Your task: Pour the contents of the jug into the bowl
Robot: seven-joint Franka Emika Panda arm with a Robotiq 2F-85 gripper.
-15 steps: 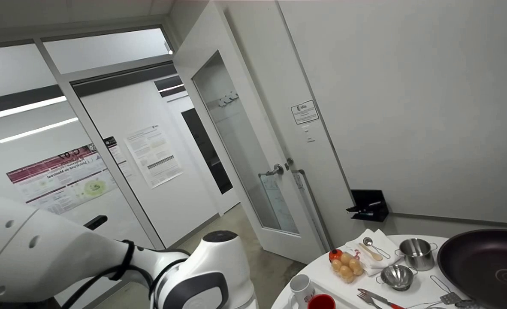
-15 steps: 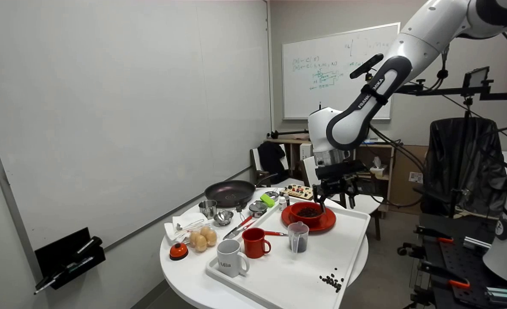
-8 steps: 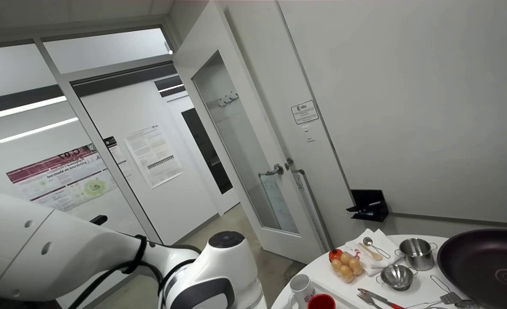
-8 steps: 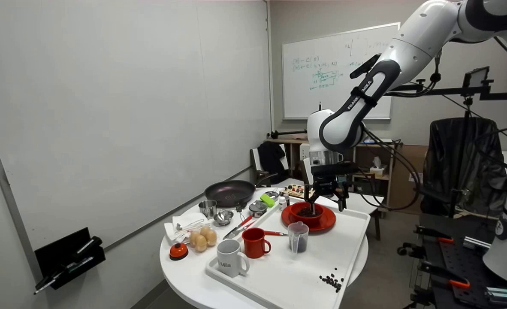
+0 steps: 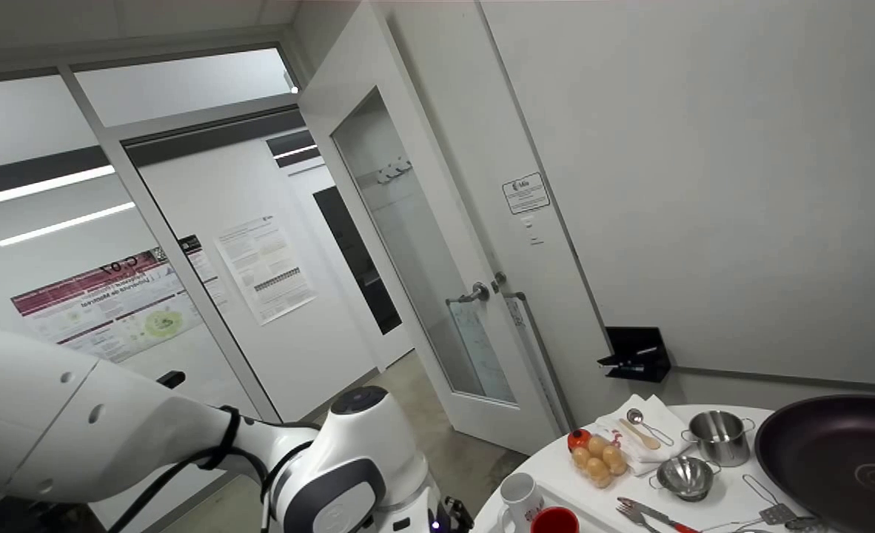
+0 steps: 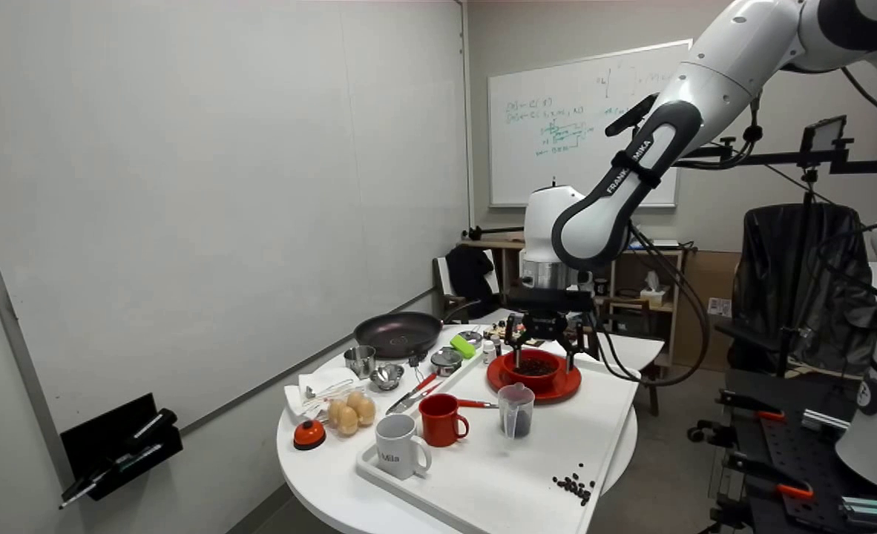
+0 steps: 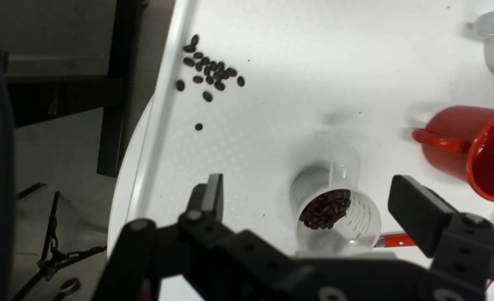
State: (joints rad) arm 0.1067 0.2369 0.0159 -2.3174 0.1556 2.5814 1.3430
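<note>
Clear plastic measuring jug, upright | out beyond the gripper, handle farthest | fingers spread wide, holding nothing

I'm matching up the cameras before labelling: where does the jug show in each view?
In an exterior view: the jug is right of centre in the lower half, right of the red mug.
In an exterior view: no jug; the red mug is cut by the bottom edge.
Wrist view: the jug is below and right of centre.
Shared landmark: the red mug, in all three.
</note>
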